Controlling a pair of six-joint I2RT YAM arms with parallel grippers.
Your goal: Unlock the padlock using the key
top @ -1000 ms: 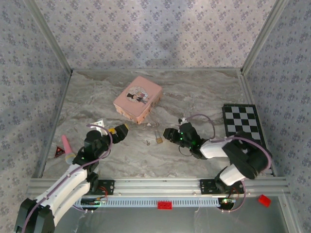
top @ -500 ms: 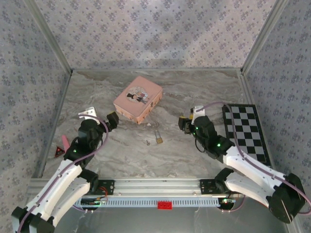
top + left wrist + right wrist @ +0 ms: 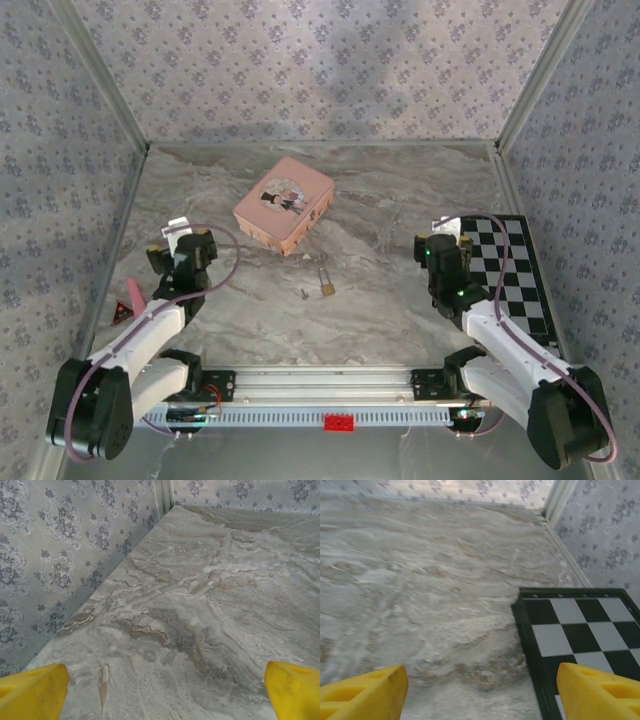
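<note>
The tiny brass padlock lies on the marble table, its thin shackle pointing toward the back. The small grey key lies loose just left of it, apart from it. My left gripper is far to the left, facing the back left corner, and my right gripper is far to the right by the checkerboard. In the left wrist view the left gripper is open, with bare marble between its yellow fingertips. The right gripper also stands open with nothing between its fingertips.
A pink box sits behind the padlock. A checkerboard lies at the right edge. A pink cone and a red triangle lie by the left wall. Patterned walls enclose the table.
Both arms have swung away from the padlock, the left toward the left wall and the right toward the checkerboard. The right gripper's jaws have spread wider. Padlock and key have not moved.
</note>
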